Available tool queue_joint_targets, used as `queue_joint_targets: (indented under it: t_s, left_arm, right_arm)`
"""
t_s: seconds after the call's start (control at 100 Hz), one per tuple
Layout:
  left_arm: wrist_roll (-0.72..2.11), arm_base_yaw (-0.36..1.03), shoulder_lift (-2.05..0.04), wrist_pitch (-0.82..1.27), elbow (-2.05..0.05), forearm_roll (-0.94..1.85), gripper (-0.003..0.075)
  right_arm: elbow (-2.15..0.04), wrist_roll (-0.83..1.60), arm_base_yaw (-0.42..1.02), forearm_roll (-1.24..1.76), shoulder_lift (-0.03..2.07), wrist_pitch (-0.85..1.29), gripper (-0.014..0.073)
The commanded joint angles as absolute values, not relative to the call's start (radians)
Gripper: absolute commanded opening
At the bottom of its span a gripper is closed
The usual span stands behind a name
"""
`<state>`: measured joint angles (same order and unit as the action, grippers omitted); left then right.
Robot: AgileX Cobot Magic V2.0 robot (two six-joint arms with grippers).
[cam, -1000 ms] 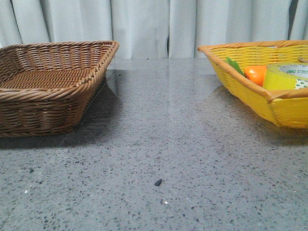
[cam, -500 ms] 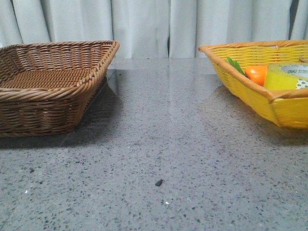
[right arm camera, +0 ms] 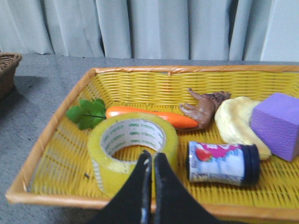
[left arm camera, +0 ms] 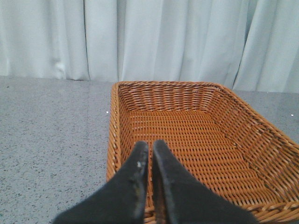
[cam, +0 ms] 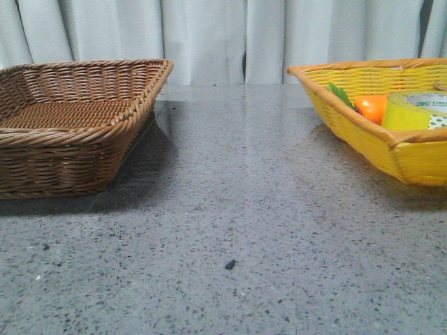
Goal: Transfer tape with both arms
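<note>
Grey table (cam: 237, 209), 2 baskets, 1 tape (right arm camera: 133, 149) in yellow basket (right arm camera: 140, 88), both arms' jaws closed, empty.

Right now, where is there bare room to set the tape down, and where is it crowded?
The brown wicker basket holds nothing; its woven floor is bare. So is the grey stone table between both baskets. The yellow woven basket is crowded: yellow tape roll, orange carrot, jar, purple block.

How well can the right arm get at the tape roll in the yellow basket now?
Probably well: the right gripper, fingers together, is short of the tape, pointing forward, whose top is uncovered in the yellow basket. The carrot and jar lie beside it.
</note>
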<state>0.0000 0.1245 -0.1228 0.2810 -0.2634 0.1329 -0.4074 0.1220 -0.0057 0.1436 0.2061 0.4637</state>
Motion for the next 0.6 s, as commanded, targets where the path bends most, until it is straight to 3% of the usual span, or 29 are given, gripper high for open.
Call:
queue_joint_targets:
  t_s: [0.0, 0.12, 0.27, 0.59]
  left_arm:
    - [0.0, 0.124, -0.184, 0.218, -0.321, 0.143, -0.0021]
    - [0.0, 0.124, -0.239, 0.222, -0.345, 0.143, -0.0021]
    - [0.0, 0.124, -0.288, 0.224, -0.366, 0.143, -0.0021]
    - [0.0, 0.124, -0.309, 0.218, -0.369, 0.143, -0.0021]
  right_arm:
    - [-0.457, 0.121, -0.011, 0.185, 0.285, 0.339, -0.0067]
    - [-0.471, 0.121, -0.011, 0.261, 0.355, 0.307, -0.0067]
    - [-0.564, 0.129, -0.009, 0.259, 0.501, 0.451, -0.0051]
    - [-0.821, 0.173, 0.071, 0.259, 0.828, 0.628, 0.0262]
